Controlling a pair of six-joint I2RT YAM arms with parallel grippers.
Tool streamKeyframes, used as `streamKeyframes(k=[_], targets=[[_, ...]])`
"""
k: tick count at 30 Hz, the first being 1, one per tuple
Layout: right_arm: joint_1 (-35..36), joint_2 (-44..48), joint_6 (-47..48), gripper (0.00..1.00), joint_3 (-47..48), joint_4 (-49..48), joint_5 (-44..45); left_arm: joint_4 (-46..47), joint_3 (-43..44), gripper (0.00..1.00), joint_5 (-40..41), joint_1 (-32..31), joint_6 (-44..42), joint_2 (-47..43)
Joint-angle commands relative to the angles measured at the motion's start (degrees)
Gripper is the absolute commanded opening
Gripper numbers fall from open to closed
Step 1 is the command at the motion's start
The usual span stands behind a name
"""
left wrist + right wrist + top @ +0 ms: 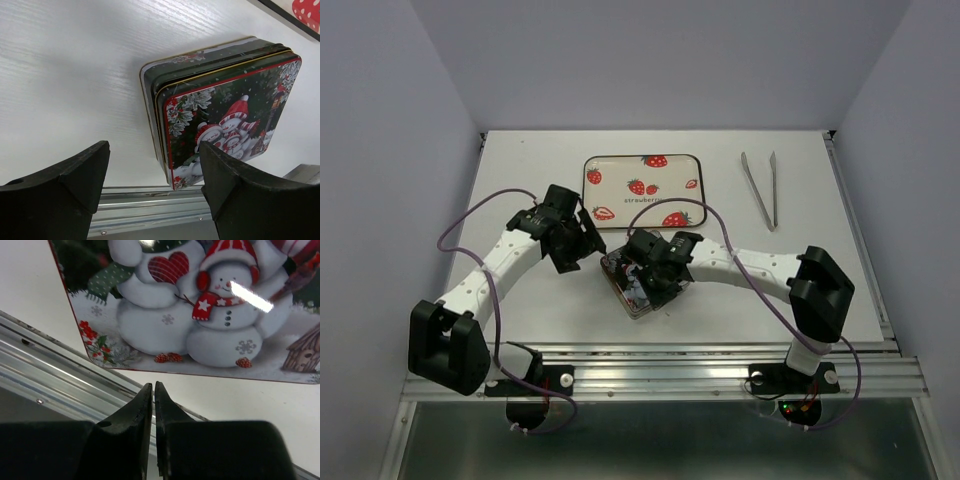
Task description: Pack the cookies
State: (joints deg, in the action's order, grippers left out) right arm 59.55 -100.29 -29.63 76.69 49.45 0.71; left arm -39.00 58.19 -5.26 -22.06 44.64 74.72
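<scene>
Pale lavender walls (640, 60) close in a white wood-grain surface (540, 160) on three sides, and an aluminium rail (670, 365) runs along its near edge. At the left, the left arm reaches up and inward from its base, and the left pincer (152, 175) hangs with its two black fingers (82, 170) spread wide and nothing between them. It sits just left of a square Christmas tin (225, 115). The tin rests on the surface near the middle of the near half, turned at an angle to the rail. Its lid is on, printed with snowmen in red hats against dark green. The cookies do not show in any view; they may lie under that lid, but the frames cannot settle it. Behind the tin, toward the far wall, lies a cream tray (665, 195) printed with red strawberries, flat and apart from the tin. The right arm comes in from the right, and its right pincer (153, 405) sits over the tin's near side, fingers pressed together with nothing held. In the wrist view the tips aim at the strip of surface between lid edge and rail; contact with the tin cannot be judged. Further right, near the far corner, metal tongs (756, 190) lie flat, their legs meeting at the near end.
</scene>
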Motion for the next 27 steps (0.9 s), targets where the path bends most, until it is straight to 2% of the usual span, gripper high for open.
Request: streamKeyframes(k=[1,9,17,21,25,27], targets=[[1.62,0.36,-0.78,0.11,0.31,-8.66,5.61,1.91,-2.12,0.83,-1.16,0.0,0.45,-2.73],[1.62,-1.84,-3.85,0.12,1.01,-13.5,12.11,3.05,-3.52,0.83,-1.42,0.0,0.27,-2.82],[1.62,-2.81,-2.9,0.13,0.83,-13.86,11.25,7.09,-5.37,0.81,-2.57,0.0,0.97,-1.24],[1.62,-0.97,-1.75,0.13,2.32,-13.24,9.05,7.36,-4.24,0.77,-0.47,0.0,1.67,0.51],[1.62,0.53,-0.87,0.13,6.19,-8.86,8.43,7.89,-1.42,0.76,0.42,0.0,2.38,0.87],[1.62,2.28,-0.96,0.13,8.38,-6.57,7.91,7.28,0.59,0.69,0.68,-0.08,2.38,1.83]])
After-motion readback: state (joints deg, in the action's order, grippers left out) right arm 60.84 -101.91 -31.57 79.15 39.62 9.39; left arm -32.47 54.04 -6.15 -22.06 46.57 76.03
